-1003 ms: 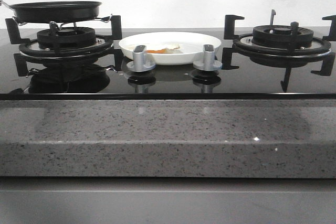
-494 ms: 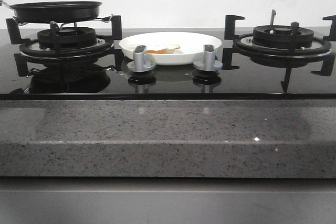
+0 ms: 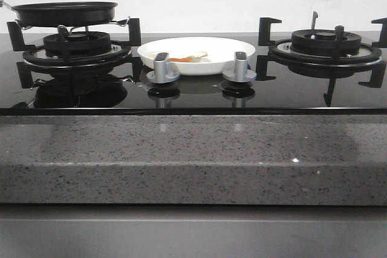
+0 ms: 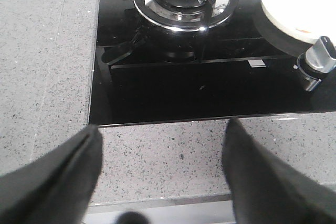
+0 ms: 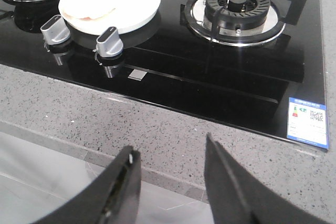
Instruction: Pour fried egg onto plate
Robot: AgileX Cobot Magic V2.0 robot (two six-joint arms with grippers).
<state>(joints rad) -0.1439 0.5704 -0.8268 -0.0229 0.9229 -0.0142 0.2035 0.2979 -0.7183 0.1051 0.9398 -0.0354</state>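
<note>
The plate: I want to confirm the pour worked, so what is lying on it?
The fried egg lies on the plate, its orange yolk showing toward the plate's left. The near rim and the left knob hide the egg's front edge.

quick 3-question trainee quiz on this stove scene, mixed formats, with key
1. True or false: the fried egg lies on the plate.
2. Which burner holds the frying pan? A) the robot's left B) the robot's right C) neither
3. Fill in: both the left gripper and the right gripper are ____ and hold nothing.

Key: 1 true. 2 A; the right burner is bare. 3 open; each hangs over the granite counter in front of the hob, fingers apart.
</note>
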